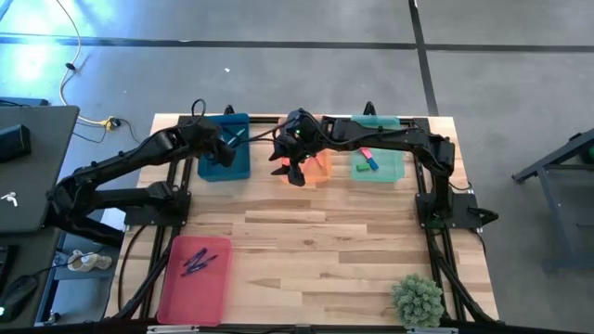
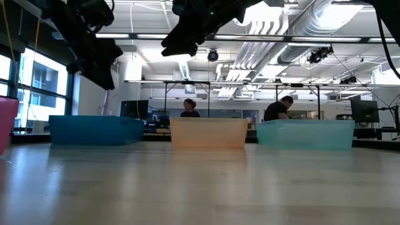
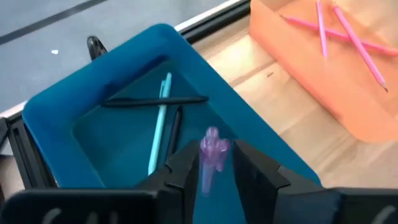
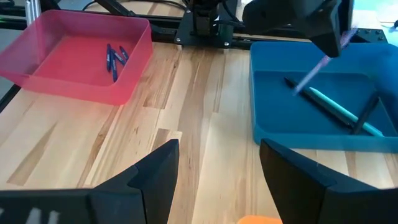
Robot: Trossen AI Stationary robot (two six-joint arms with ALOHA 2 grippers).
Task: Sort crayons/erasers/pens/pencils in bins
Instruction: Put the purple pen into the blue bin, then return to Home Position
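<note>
The left gripper is pinching a purple pen (light, stiff, slippery; best held mid-shaft) over the far-left teal bin. The right gripper is hovering, jaws part open and empty.

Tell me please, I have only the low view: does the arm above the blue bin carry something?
Observer: Yes. A lilac pen is at the left pincer, over the teal-blue bin.
Operator: Is that bin empty?
Observer: No. It holds a light-blue pen and two dark pens.
Operator: And the other arm?
Observer: The right pincer is open and carries nothing. In the high view it is over the edge of the orange bin.
</note>
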